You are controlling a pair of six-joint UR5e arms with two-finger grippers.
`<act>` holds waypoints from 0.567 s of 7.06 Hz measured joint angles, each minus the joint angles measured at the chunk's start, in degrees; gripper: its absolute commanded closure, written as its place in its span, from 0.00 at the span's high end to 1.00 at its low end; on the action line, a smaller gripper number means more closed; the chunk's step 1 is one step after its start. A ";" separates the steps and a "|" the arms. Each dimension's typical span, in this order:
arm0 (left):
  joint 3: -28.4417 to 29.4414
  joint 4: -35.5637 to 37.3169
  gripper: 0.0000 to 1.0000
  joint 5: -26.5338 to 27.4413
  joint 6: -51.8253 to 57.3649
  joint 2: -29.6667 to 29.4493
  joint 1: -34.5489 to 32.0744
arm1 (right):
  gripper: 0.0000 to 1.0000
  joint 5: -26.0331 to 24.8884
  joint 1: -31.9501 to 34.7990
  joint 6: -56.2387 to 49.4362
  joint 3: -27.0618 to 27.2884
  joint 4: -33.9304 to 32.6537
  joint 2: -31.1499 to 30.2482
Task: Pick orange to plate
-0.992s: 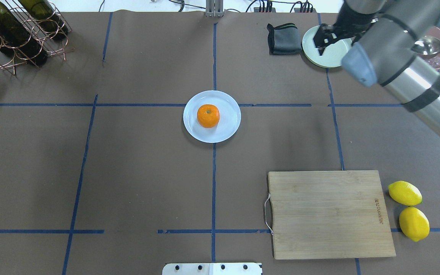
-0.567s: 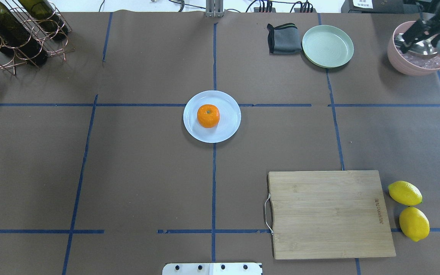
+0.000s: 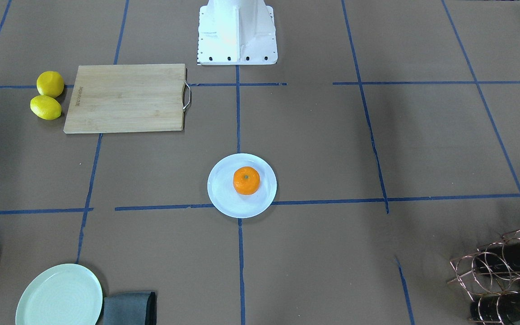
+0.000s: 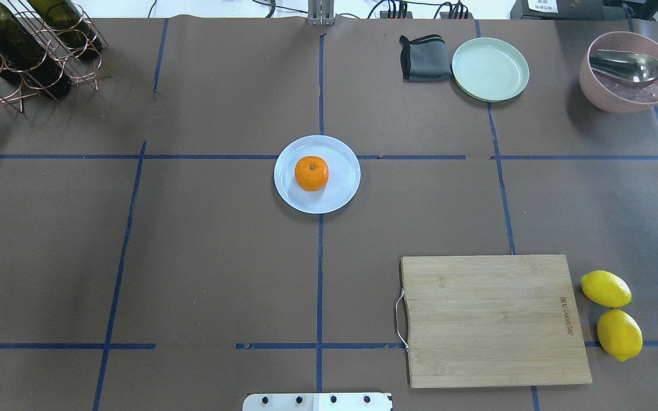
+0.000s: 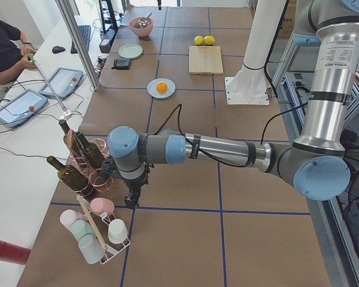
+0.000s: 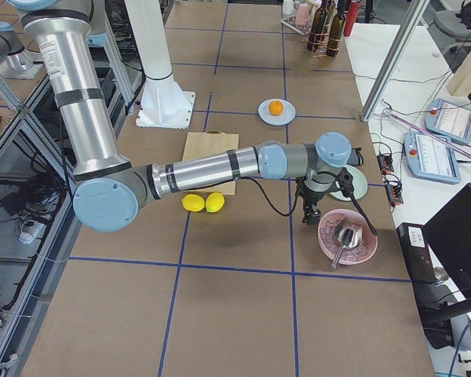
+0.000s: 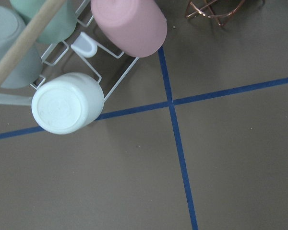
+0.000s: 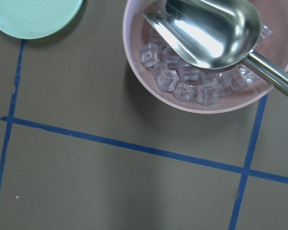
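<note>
Right arm is clearing out of the overhead view; a second ago it was hanging over the pale mint-green round plate [image 4: 490, 69] at upper right, now only a dark scrap is showing at the right edge; small round bright-orange citrus fruit [image 4: 311, 173] is sitting on the round bluish-white ringed plate [image 4: 345, 178], frame centre; task is looking done. Right gripper [image 6: 310, 214] and left gripper [image 5: 131, 200] are showing only in side views, wrist cameras catching no fingers; cannot tell whether apart or together.

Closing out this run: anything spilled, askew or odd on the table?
Nothing stands out. The orange sits on the plate, stem up; the ice is inside the pink bowl, none spilled.
</note>
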 measured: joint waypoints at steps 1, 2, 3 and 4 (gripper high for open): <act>-0.14 -0.13 1.00 -0.48 0.01 1.31 -0.39 | 1.00 -0.04 1.35 0.00 -0.16 -0.03 -0.56; -0.24 -0.20 1.00 -0.96 0.01 2.02 -0.56 | 1.00 0.32 3.31 -0.02 -0.32 -0.06 -2.11; -0.31 -0.23 1.00 -1.16 0.02 2.25 -0.64 | 1.00 1.22 4.97 -0.08 -0.44 0.41 -4.42; -0.38 -0.22 1.00 -1.21 0.02 2.32 -0.80 | 1.00 2.29 6.16 -0.03 -0.35 1.16 -6.07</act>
